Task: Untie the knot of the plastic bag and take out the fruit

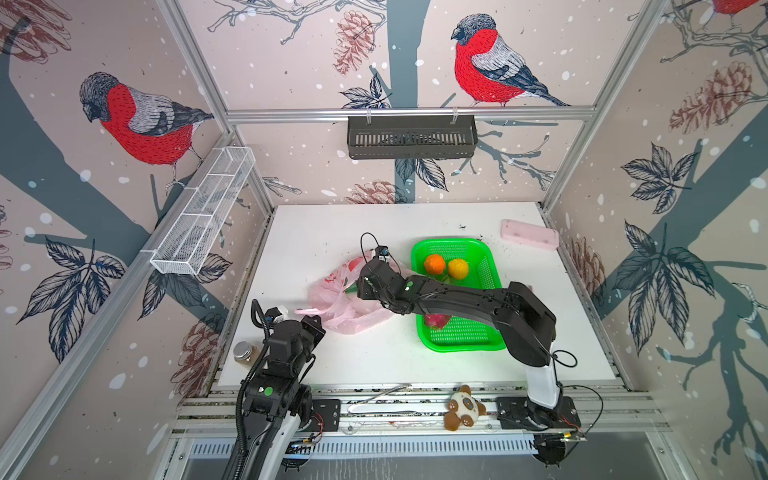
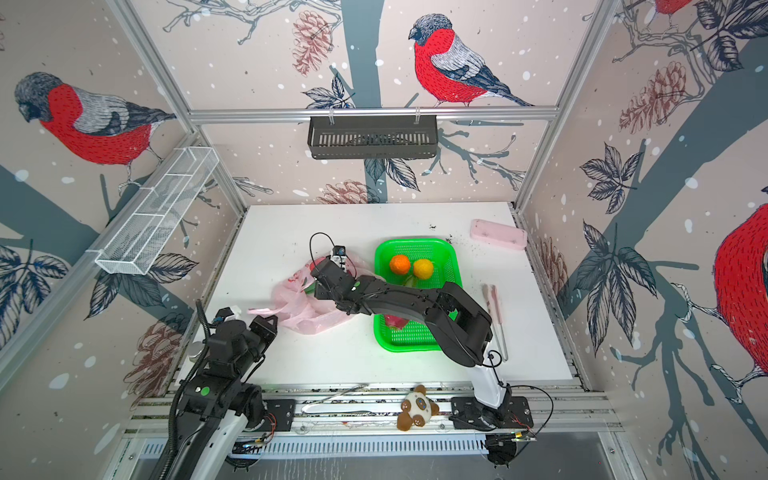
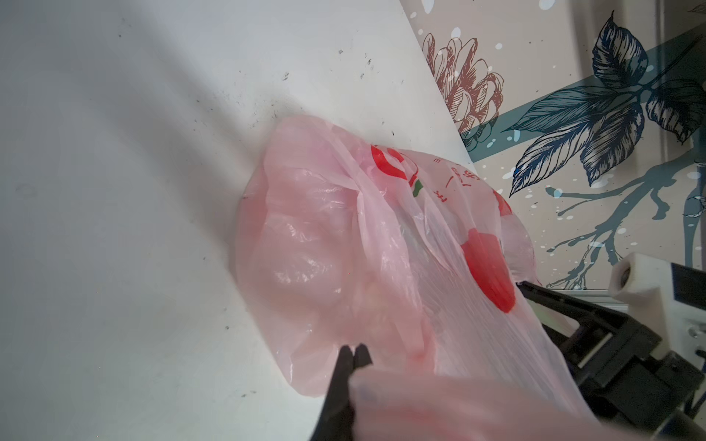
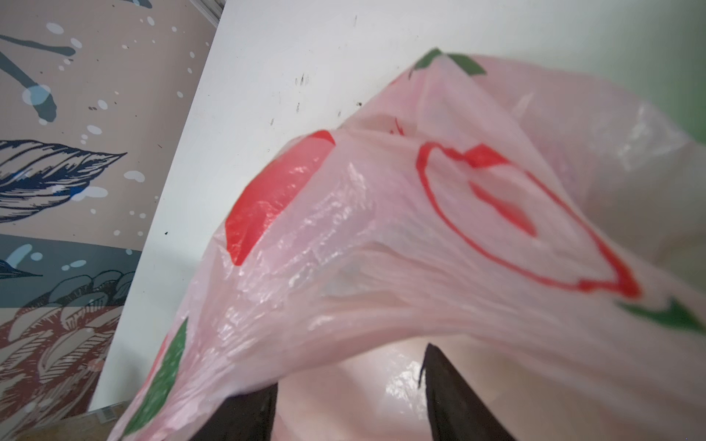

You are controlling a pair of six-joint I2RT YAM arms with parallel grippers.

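White bench [image 1: 374, 365] carries the plastic bag [image 1: 330, 293], one edge clamped in the left end effector [image 3: 354, 350]. The right end effector [image 4: 349, 372], fingers apart, pokes into its mouth. Pull the film taut, then close only on fruit, not plastic.

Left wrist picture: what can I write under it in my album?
The left gripper, shut, holds the crinkly pink plastic bag on the white table.

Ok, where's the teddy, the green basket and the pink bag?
Brown-and-white plush toy [image 1: 462, 405]: in a top view, on the metal rails.
Bright green plastic mesh basket [image 1: 451, 242]: in a top view, on the white bench.
Thin pink plastic bag with red prints [image 1: 330, 299]: in a top view, on its crumpled side.
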